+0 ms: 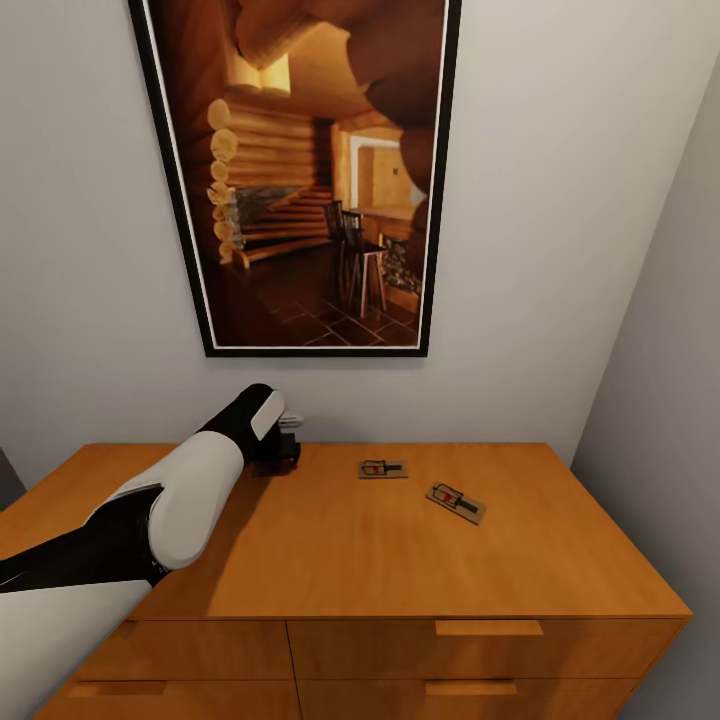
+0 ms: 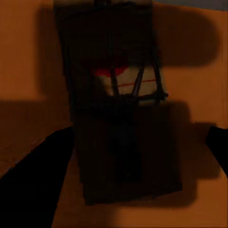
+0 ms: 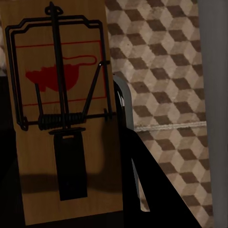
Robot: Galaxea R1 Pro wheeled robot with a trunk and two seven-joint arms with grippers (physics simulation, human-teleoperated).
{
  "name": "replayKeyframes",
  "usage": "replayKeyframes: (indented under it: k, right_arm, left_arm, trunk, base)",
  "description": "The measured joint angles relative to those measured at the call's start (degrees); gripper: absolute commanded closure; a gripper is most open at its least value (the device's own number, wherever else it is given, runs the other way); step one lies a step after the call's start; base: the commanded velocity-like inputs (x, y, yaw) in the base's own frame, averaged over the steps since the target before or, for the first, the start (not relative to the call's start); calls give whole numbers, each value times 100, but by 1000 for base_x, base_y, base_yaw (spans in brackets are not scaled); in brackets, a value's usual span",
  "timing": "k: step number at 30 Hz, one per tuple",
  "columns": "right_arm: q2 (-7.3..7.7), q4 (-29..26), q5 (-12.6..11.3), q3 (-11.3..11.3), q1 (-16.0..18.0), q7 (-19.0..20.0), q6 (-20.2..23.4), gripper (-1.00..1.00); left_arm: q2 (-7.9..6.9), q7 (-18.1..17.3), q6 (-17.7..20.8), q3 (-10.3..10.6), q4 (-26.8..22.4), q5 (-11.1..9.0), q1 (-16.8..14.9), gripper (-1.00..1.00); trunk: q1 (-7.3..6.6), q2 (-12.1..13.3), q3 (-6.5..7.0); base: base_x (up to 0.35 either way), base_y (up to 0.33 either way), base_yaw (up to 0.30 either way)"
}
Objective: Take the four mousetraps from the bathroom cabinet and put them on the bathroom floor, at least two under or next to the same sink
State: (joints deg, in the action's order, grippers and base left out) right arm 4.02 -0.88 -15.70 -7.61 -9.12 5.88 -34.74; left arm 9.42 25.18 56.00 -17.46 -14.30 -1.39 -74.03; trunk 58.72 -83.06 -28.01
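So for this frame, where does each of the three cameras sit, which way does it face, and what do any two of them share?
Head view: on the robot's head, looking forward and down at the cabinet, two mousetraps on its top and a framed picture; the left arm reaches over the top.
Left wrist view: on the left arm, looking down at a shadowed mousetrap lying between the left tool's dark fingers.
Right wrist view: on the right arm, facing a mousetrap held in the right tool, above the bathroom floor.
Shared: the head and left wrist views both show the cabinet top.
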Motion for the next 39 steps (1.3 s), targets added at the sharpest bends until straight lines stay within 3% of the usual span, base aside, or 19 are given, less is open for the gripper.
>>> replayKeyframes:
  k: [26,39]
  right_arm:
    - [0,0,0,-1,0,3,-1,100]
    - [0,0,0,-1,0,2,-1,100]
  left_arm:
    - [-5,8,21,0,-82,27,43,100]
    - [-6,12,26,51,98,141,54,100]
  trunk:
    - [-1,-1,3]
    - [0,0,110]
  base:
    - [0,0,0]
    - [0,0,0]
